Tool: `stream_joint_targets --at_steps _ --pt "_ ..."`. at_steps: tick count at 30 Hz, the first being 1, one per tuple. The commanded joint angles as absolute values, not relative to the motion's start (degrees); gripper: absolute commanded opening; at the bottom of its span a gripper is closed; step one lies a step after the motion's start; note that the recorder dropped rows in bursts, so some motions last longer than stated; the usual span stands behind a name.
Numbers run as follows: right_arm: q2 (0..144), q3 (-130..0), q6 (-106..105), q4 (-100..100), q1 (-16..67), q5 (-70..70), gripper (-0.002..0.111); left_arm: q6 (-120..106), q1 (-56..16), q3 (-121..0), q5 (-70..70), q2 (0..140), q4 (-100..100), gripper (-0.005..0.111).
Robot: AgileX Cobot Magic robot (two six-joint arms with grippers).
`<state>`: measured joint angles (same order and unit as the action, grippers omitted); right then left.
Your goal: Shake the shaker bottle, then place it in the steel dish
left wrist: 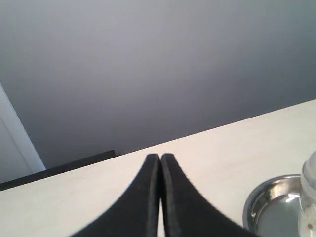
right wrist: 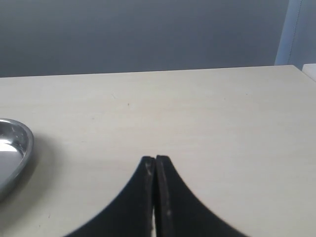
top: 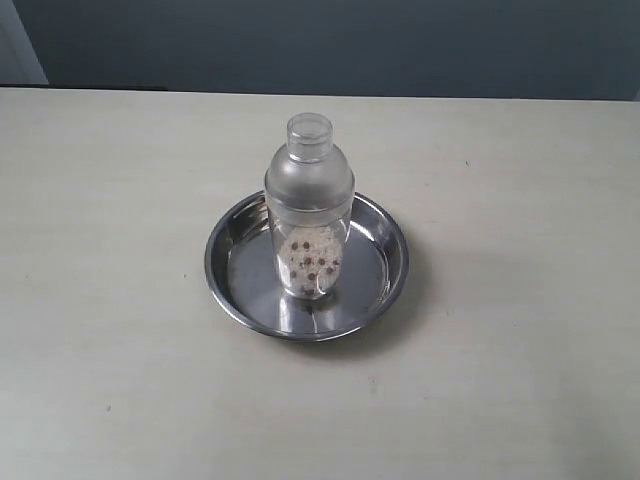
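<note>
The shaker bottle [top: 309, 205] stands upright inside the steel dish [top: 230, 285] at the middle of the table, brown beads resting in its clear lower half. Neither arm shows in the exterior view. In the left wrist view my left gripper [left wrist: 160, 157] is shut with nothing in it, away from the steel dish [left wrist: 256, 210]; a sliver of the shaker bottle [left wrist: 310, 197] shows at the frame edge. My right gripper [right wrist: 155, 159] is shut and empty over bare table, with the steel dish's rim [right wrist: 23, 148] off to one side and the bottle out of that view.
The pale tabletop [top: 500, 380] spreads around the dish on all sides. A dark wall [top: 330, 45] runs behind the table's far edge. A white panel [right wrist: 296, 32] stands past the table's far corner in the right wrist view.
</note>
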<state>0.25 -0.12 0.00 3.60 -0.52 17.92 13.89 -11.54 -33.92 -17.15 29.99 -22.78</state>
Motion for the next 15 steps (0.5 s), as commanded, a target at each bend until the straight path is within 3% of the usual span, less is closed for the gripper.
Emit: stream_joint_targets --at_steps 1,7,15 --pt "0.0 0.0 0.0 3.63 -0.52 17.47 -0.001 5.54 -9.45 -22.96 -8.51 21.81 -13.55 0.0" --pt "0.0 0.0 0.0 3.63 -0.52 17.47 -0.001 -0.62 -3.44 -8.91 -1.31 12.75 -1.08 0.0" --pt "0.0 0.0 0.0 3.63 -0.52 17.47 -0.001 -0.48 1.79 0.0 -1.68 5.86 2.73 0.0"
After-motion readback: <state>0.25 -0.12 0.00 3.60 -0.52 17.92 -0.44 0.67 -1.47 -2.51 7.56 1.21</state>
